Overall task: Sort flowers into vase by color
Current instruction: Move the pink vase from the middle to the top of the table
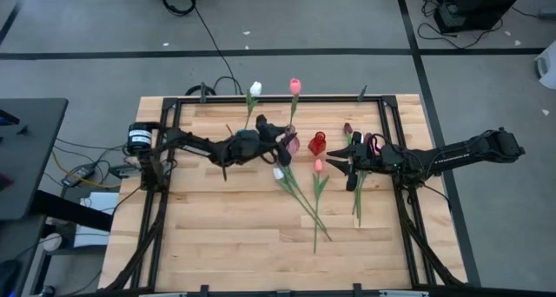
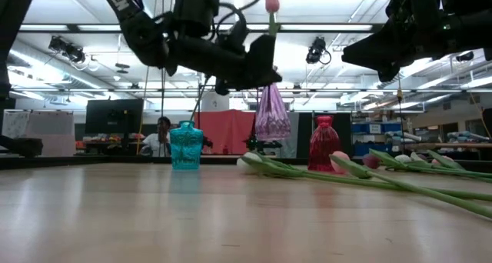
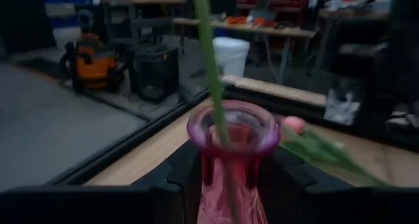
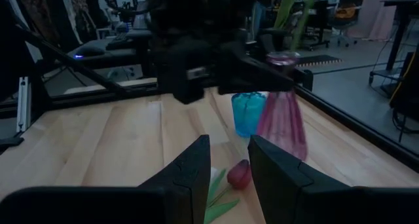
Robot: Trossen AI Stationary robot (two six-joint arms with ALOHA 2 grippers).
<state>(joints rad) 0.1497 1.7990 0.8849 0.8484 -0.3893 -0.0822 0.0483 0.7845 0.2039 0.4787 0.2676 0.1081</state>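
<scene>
The wooden table [image 1: 217, 236] carries both arms. The left gripper [image 1: 285, 141] holds the pink vase [image 2: 272, 113] lifted clear of the boards, jaws pinching its neck, a pink tulip [image 2: 271, 1] standing in it. The right gripper [image 1: 351, 165] hovers over loose flowers [image 1: 304, 197] lying at mid-table, its fingers [image 4: 190, 175] slightly apart (nothing between them). A red vase [image 1: 317, 143] and a teal vase [image 2: 185, 145] stand nearby.
</scene>
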